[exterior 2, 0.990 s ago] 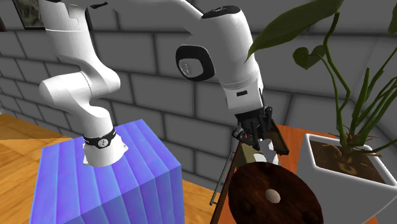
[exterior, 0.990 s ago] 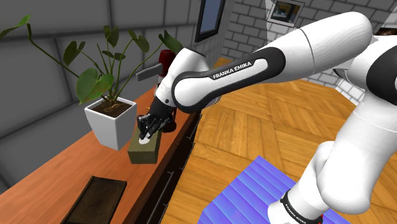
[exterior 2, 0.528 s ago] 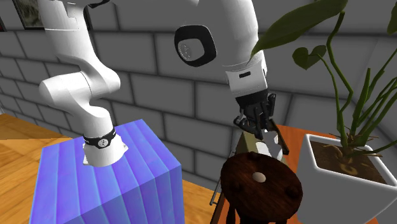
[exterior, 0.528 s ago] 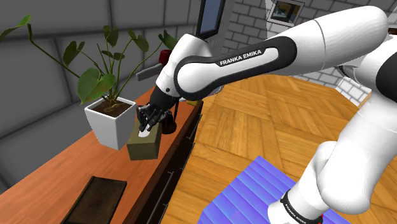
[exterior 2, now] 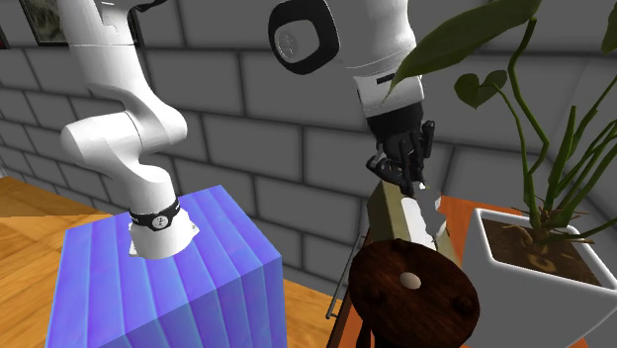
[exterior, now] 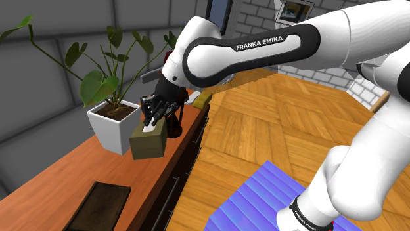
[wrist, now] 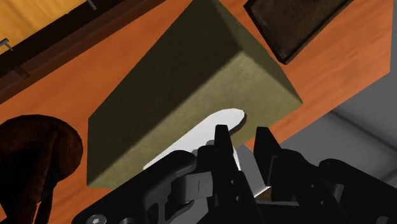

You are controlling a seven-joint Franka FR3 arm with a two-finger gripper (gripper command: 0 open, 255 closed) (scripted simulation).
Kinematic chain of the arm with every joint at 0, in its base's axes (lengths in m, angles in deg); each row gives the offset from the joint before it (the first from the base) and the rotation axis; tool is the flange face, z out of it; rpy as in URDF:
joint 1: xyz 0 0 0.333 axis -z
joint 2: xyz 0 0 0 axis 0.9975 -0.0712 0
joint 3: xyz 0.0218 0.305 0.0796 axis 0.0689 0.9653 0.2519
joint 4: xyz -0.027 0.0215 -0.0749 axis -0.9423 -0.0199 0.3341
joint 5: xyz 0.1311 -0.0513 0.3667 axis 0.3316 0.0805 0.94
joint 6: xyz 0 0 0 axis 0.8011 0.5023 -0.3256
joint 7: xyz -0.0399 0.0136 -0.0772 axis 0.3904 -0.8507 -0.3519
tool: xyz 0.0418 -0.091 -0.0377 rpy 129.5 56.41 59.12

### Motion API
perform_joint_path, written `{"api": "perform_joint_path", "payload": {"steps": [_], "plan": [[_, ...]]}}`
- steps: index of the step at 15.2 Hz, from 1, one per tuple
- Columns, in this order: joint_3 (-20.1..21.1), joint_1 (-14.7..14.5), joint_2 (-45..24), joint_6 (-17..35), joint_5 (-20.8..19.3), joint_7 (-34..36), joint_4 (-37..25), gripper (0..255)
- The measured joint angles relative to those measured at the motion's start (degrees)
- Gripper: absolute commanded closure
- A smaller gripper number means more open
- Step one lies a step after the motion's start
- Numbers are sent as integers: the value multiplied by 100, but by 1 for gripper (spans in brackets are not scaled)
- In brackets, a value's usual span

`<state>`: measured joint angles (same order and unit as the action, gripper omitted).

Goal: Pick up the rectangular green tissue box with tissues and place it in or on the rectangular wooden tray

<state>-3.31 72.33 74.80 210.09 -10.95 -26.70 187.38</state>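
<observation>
The olive-green tissue box (exterior: 149, 141) hangs tilted just above the orange-brown counter (exterior: 59, 187), in front of the white plant pot. My black gripper (exterior: 156, 117) is shut on the white tissue (wrist: 213, 127) sticking out of the box's top. From the second exterior view the gripper (exterior 2: 407, 176) comes down onto the box (exterior 2: 394, 219), and its tissue (exterior 2: 427, 222) shows at the side. In the wrist view the box (wrist: 191, 89) slopes away from the gripper (wrist: 240, 137). The dark wooden tray (exterior: 98, 207) lies flat on the counter toward the shoulder view's lower left, also visible beyond the box (wrist: 292, 25).
A white square pot (exterior: 113, 126) with a large-leaved plant stands right behind the box. A dark round wooden piece (exterior 2: 410, 295) on a stem sits beside the box, near the counter's drawer edge. The blue stand (exterior: 263, 203) is on the parquet floor.
The gripper has risen with the tissue box, which left the counter and now hangs tilted. The arm's elbow moved upward. The dark round piece shifted slightly in the second exterior view.
</observation>
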Motion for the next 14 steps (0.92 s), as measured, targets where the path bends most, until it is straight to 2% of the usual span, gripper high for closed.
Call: {"api": "perform_joint_path", "payload": {"steps": [5,14], "plan": [[114,-117,81,-126,-128,348,-123,255],[685,-735,-179,-104,-862,1946,-613,255]]}}
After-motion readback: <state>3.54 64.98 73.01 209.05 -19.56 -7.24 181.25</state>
